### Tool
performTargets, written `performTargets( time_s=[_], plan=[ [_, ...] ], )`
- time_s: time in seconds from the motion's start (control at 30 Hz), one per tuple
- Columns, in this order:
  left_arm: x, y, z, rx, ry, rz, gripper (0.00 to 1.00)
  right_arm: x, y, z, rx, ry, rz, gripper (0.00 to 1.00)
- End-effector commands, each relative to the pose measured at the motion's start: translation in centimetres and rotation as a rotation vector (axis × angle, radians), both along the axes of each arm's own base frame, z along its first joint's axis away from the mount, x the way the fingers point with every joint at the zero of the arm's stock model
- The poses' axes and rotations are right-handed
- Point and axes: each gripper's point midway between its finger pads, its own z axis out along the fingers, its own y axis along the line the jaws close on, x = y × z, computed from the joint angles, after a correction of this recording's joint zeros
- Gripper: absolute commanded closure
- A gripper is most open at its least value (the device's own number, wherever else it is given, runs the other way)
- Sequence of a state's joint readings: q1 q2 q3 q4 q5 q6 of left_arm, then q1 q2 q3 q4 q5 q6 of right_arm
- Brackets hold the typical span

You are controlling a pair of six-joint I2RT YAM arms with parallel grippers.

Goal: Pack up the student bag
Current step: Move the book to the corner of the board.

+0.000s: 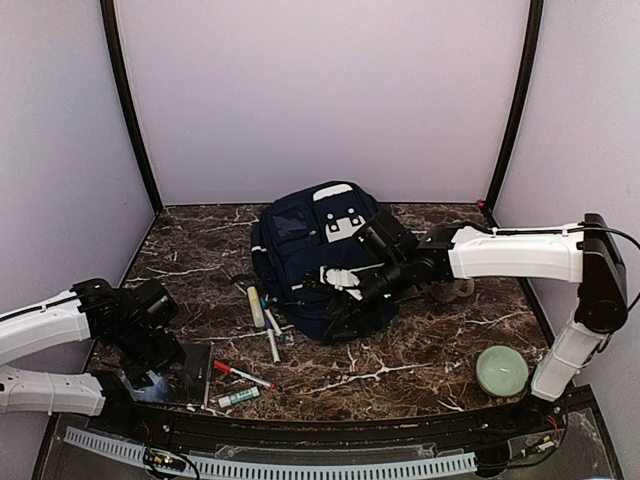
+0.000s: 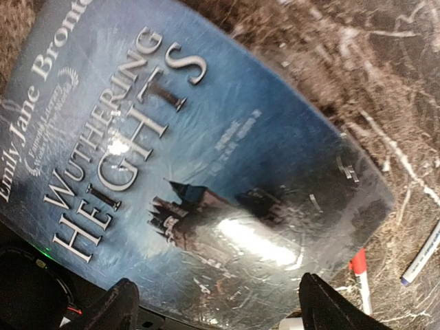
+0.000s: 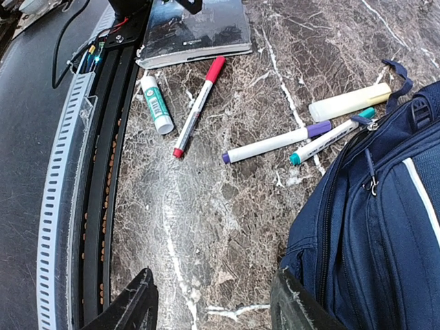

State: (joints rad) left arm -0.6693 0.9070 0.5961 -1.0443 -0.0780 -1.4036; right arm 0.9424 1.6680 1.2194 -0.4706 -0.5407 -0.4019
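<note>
On the dark marble table (image 1: 420, 350), toward its middle, the student bag (image 1: 300, 240) was seen lying with its front turned upward. The right gripper (image 3: 213, 278) was held just beside the bag's near edge, its jaws parted and nothing caught between them. At the near left corner, the left gripper (image 2: 218, 285) was spread wide over a book (image 2: 206, 158), not clamped on it. Between book and bag, a red-capped marker (image 3: 198, 106), a glue stick (image 3: 157, 104) and a yellow highlighter (image 3: 349, 102) were scattered.
</note>
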Motion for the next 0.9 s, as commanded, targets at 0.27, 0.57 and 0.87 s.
performTargets(
  time_s=[0.27, 0.57, 0.87],
  plan=[
    [-2.8, -0.1, -3.1, -0.093, 0.097, 0.205, 0.14, 0.5, 0.4, -1.6, -0.032, 0.02, -0.004, 0.44],
    [-3.1, 0.1, -1.7, -0.105, 0.098, 0.302, 0.15, 0.2, 0.1, -2.0, -0.044, 0.031, 0.005, 0.44],
    [-5.8, 1.3, -2.3, -0.074, 0.183, 0.328, 0.15, -0.1, -0.3, -2.4, -0.054, 0.033, 0.015, 0.44]
  ],
)
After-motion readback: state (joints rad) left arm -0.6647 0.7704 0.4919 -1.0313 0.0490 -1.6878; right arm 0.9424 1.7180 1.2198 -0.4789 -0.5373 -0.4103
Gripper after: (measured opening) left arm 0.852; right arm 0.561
